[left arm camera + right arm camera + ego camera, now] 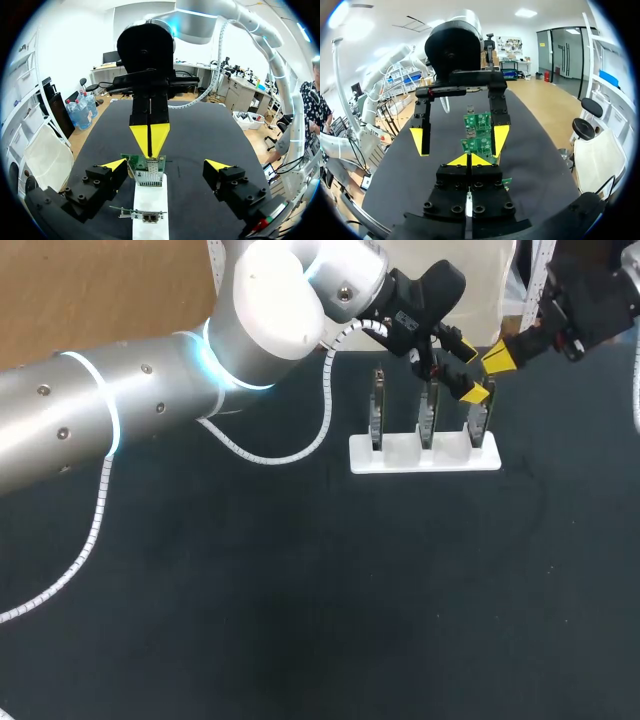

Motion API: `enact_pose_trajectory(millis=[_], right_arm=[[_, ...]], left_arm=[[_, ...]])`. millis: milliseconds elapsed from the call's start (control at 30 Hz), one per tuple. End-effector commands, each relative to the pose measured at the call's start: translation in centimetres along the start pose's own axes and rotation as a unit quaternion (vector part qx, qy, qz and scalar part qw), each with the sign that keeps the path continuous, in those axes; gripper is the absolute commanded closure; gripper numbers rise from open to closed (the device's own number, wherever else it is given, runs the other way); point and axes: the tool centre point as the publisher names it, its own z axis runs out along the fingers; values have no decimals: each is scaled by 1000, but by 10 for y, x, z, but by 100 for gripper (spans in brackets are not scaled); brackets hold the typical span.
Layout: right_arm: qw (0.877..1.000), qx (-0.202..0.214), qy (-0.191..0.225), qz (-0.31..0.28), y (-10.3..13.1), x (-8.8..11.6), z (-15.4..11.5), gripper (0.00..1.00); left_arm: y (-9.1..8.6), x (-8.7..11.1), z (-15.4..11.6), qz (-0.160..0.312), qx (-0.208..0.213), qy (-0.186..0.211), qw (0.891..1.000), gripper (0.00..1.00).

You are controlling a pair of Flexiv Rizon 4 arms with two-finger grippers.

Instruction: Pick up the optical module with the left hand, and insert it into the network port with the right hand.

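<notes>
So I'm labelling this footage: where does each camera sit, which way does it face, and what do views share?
Head view: fixed above and behind, looking down on the table; left arm at its left, right arm at its right.
Left wrist view: on the left wrist, looking past the open left end effector at the white stand.
Right wrist view: on the right wrist, facing the opposite way past the shut right end effector.
Shared: both wrist views show the circuit boards and each other's end effector.
</notes>
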Motion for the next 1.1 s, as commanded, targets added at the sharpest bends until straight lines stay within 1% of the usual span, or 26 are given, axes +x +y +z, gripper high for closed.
enact_pose_trajectory(millis=[33,267,300,400,800,867,900,933,967,1000,1067,1100], right_arm=[[1000,6,-10,-5,1,-6,-6,100],[1000,15,-10,-19,0,-16,-12,100],[1000,16,-10,-21,0,-17,-13,100],[999,23,-18,-25,-1,-21,-17,100],[997,57,-37,-42,-4,-35,-30,100],[996,73,-35,-37,-7,-36,-32,100],[996,79,-37,-31,-8,-36,-32,81],[995,86,-39,-26,-9,-37,-33,51],[995,93,-39,-23,-10,-37,-34,0],[993,110,-35,-15,-11,-37,-35,0],[993,110,-35,-15,-11,-37,-35,0],[993,110,-35,-15,-11,-37,-35,0]], left_arm=[[1,-1,0,-1,1,3,1000,0],[1,-1,0,-1,1,3,1000,0],[1,-2,-1,2,2,-8,1000,0],[2,-6,-4,6,-4,-10,1000,0],[12,-31,-30,34,-51,-32,998,0],[14,-35,-34,40,-59,-34,997,0],[15,-38,-36,44,-64,-35,996,0],[15,-39,-37,45,-66,-36,996,0],[16,-41,-39,47,-71,-37,996,0],[16,-43,-41,54,-77,-43,995,0],[16,-49,-46,64,-85,-56,993,0],[16,-49,-46,64,-85,-56,993,0]])
